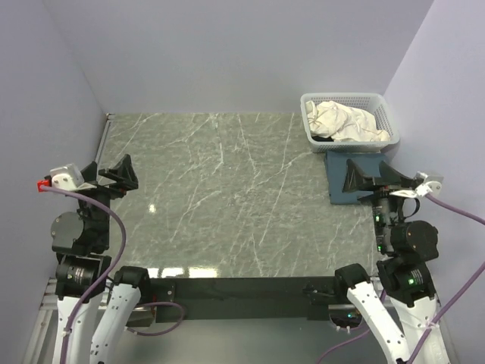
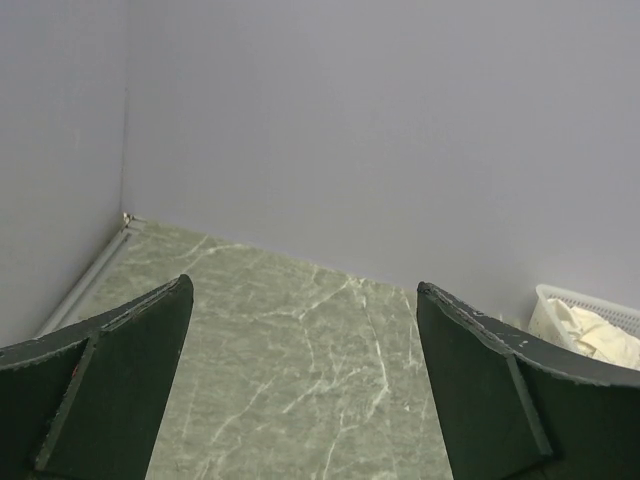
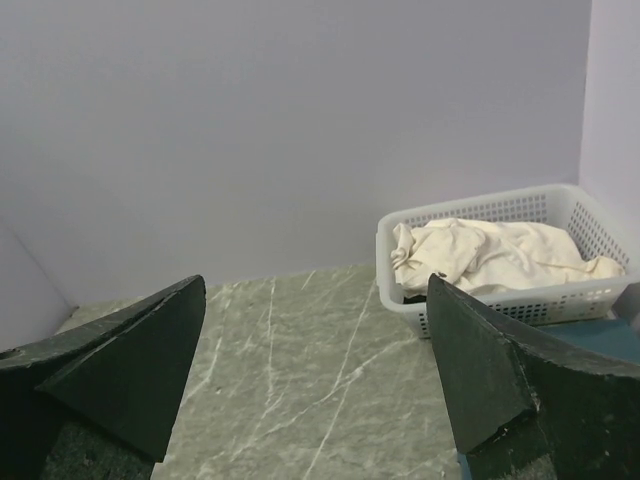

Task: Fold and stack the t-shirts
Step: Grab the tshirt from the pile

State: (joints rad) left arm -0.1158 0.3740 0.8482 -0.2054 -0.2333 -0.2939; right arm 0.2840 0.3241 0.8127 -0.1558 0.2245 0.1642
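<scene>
At the upper right of the overhead view, a white mesh basket [image 1: 356, 145] sits in the back corner of the tabletop [image 1: 227, 197]. The t-shirts [image 1: 345, 120] lie in it as one crumpled cream heap, none of them folded. Just below the basket in that view, meeting its near wall, lies a flat dark blue piece [image 1: 339, 180]; whether it is a folded shirt or a mat I cannot tell. Its spot beside the basket would suit a stacking place, while the broad marble middle would serve for spreading cloth.

The left claw [image 1: 115, 176] hangs at the left edge of the frame. The right claw [image 1: 377, 180] is at the right edge, overlapping the blue piece in the picture. Both are spread wide and hold nothing. Each wrist camera looks out between its dark fingers [image 3: 130, 350] toward the back wall [image 3: 300, 130], a posture that reads as waiting rather than working. The basket lies close ahead in the right wrist view, so the right claw seems the natural one to reach in first. No part of the task looks done: the first step is drawing one shirt out onto the tabletop.
</scene>
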